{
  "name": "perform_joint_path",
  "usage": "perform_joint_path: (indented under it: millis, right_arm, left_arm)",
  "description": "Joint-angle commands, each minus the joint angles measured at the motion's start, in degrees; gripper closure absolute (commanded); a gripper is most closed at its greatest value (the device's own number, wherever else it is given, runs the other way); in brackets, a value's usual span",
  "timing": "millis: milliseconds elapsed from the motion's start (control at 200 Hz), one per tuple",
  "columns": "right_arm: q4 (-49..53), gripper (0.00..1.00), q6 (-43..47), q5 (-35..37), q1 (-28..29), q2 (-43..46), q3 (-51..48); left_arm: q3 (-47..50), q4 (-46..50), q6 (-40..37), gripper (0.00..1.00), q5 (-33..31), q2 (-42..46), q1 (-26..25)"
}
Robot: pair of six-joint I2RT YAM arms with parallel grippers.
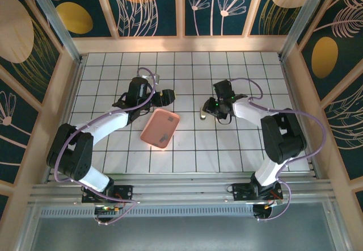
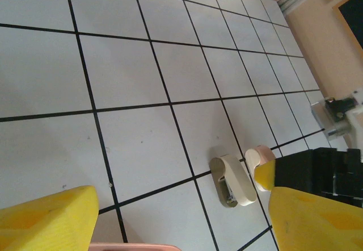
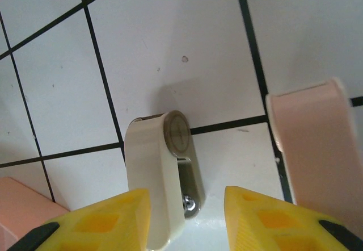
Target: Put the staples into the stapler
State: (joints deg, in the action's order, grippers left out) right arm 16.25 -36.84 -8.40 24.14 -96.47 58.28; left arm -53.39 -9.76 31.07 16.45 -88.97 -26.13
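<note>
Stapler (image 3: 160, 171) sits on table (image 1: 193, 149) inside right tool (image 3: 187, 199), part-spread, not clamped, prob. lined up for a grab; left tool (image 2: 181, 208) spread wide, empty, near pink tray (image 1: 160, 127)

- The desk (image 1: 187, 63) under the left gripper (image 1: 166, 96) and the right gripper (image 1: 208, 113) is white, ruled into squares by thin black lines.
- Beyond both grippers stands the back wall (image 1: 153, 7): dark teal panels with gold discs and pale drawn leaves and flowers, split by light wooden battens (image 1: 180, 7).
- Outward of the left gripper, the left wall (image 1: 22, 75) carries the same pattern. Outward of the right gripper, so does the right wall (image 1: 334, 69).
- Aluminium posts (image 1: 57, 18) rise at the far corners.
- Behind the grippers, along the desk's near edge, run aluminium rails (image 1: 181, 193), then a grey metal ledge (image 1: 187, 231).
- The light is even and soft, and shadows on the desk are faint.
</note>
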Motion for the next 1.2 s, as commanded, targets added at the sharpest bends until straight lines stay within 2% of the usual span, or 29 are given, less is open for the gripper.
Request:
perform_joint_path:
  millis: [0, 390, 721, 1196]
  right_arm:
    - [5.3, 0.58, 2.8, 3.6, -2.0, 3.9, 1.6]
    - [17.9, 0.53, 14.3, 11.3, -6.5, 4.6, 6.3]
    - [19.5, 0.53, 18.5, 9.5, -6.6, 0.2, 8.8]
    - [19.3, 0.55, 21.2, 4.9, -6.8, -8.0, 12.2]
  left_arm:
    - [-0.4, 1.3, -1.6, 0.21, -0.4, 1.6, 0.5]
    - [-2.0, 2.6, -3.6, 0.21, 1.2, 0.3, 0.5]
    - [-6.8, 5.0, -8.7, 0.21, 10.1, -4.9, 0.5]
    - [-7.7, 5.2, -8.0, 0.2, 10.0, -7.8, 0.5]
